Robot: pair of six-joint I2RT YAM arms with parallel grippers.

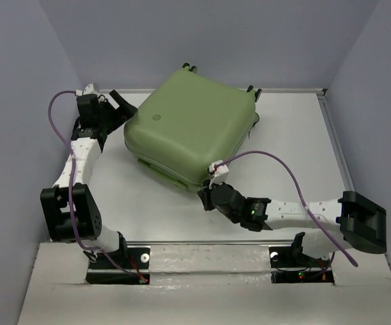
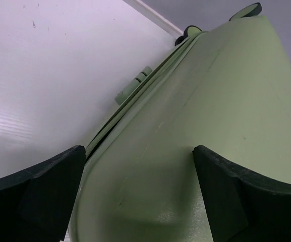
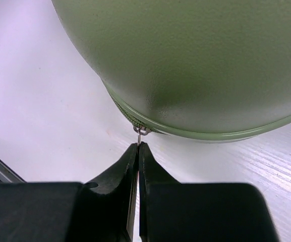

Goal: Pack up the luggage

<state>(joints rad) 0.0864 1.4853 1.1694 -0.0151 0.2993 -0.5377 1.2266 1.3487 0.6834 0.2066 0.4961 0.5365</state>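
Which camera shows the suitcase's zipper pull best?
Right wrist: the zipper pull sits close up, pinched by the right gripper. From above it's too small to see; the left wrist shows only the suitcase.

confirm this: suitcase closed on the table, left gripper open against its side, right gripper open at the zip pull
No: the right gripper is shut, pinching the zip pull, per the right wrist view. The suitcase is closed on the table and the left gripper is open against its side.
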